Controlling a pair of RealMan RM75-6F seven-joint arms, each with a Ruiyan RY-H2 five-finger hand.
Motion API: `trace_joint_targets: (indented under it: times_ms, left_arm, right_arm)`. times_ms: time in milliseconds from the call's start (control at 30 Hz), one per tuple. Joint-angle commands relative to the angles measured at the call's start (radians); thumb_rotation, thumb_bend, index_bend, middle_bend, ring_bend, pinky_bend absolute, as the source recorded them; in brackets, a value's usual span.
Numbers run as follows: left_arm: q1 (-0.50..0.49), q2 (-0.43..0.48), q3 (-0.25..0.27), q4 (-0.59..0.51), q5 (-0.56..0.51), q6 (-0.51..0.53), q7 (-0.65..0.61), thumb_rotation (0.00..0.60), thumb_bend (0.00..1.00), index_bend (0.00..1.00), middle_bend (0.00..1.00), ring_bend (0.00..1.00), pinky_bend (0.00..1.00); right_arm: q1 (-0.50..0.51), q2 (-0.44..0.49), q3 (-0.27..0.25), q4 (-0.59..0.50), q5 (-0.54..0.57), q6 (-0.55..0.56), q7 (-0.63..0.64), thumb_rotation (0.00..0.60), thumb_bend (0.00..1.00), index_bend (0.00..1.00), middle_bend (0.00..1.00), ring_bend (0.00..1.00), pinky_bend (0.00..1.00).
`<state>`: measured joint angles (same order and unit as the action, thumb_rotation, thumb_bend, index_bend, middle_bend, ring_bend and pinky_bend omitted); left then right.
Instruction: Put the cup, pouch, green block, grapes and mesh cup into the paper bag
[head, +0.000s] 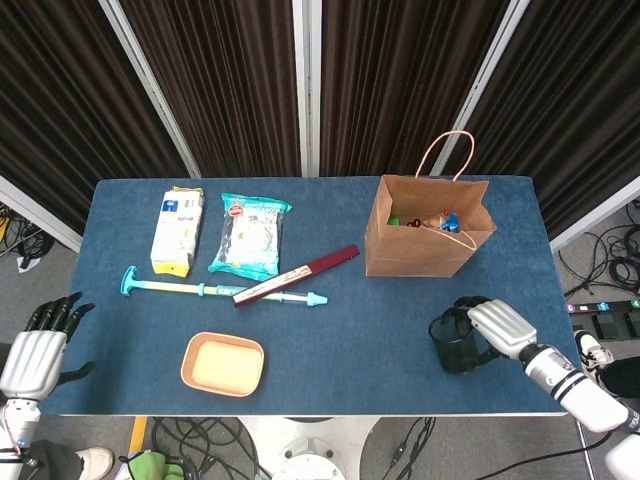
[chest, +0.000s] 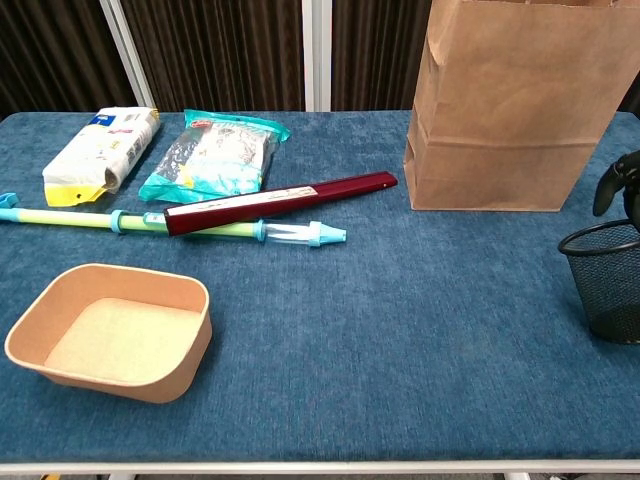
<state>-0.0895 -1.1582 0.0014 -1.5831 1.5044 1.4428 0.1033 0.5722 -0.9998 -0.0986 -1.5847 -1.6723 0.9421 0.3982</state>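
Observation:
The black mesh cup (head: 455, 342) stands upright near the table's front right edge, also at the right border of the chest view (chest: 608, 280). My right hand (head: 497, 328) grips it from the right, dark fingers (chest: 620, 180) curled over its rim. Behind it the brown paper bag (head: 428, 228) stands open, with a green block (head: 395, 221) and small coloured items showing inside. A teal pouch (head: 250, 233) lies flat at the back left. My left hand (head: 35, 350) hangs off the table's front left corner, holding nothing, fingers apart.
A white packet (head: 177, 230) lies beside the teal pouch. A long teal-and-yellow pump (head: 215, 289) and a maroon stick (head: 297, 275) cross mid-table. A tan paper tray (head: 222, 364) sits near the front edge. The bag's handle (head: 447, 150) stands up.

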Motion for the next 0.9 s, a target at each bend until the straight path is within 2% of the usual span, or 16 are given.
trace_joint_targets:
  times_ms: [33,233,333,633,900]
  left_arm:
    - [0.002,-0.001,0.002,0.003,0.0,0.0,-0.006,0.6,0.0,0.24,0.2,0.14,0.15]
    - [0.002,-0.002,0.003,0.006,0.001,-0.001,-0.015,0.6,0.0,0.24,0.2,0.14,0.15]
    - [0.005,0.0,0.004,0.005,0.002,0.002,-0.019,0.6,0.0,0.24,0.2,0.14,0.15]
    - [0.008,0.001,0.005,0.004,0.001,0.003,-0.021,0.6,0.0,0.24,0.2,0.14,0.15]
    - [0.008,0.002,0.004,0.004,0.001,0.003,-0.021,0.6,0.0,0.24,0.2,0.14,0.15]
  right_arm:
    - [-0.034,-0.012,-0.006,-0.016,0.024,0.022,-0.076,0.6,0.03,0.36,0.54,0.19,0.23]
    - [-0.058,-0.054,-0.001,0.009,0.054,0.031,-0.138,0.6,0.17,0.41,0.55,0.21,0.24]
    - [-0.066,-0.073,0.003,0.023,0.065,0.035,-0.148,0.6,0.24,0.46,0.55,0.21,0.25]
    - [-0.087,-0.101,0.013,0.039,0.074,0.068,-0.176,0.6,0.27,0.58,0.57,0.24,0.27]
    - [-0.098,-0.118,0.029,0.053,0.079,0.098,-0.184,0.6,0.37,0.69,0.61,0.3,0.29]
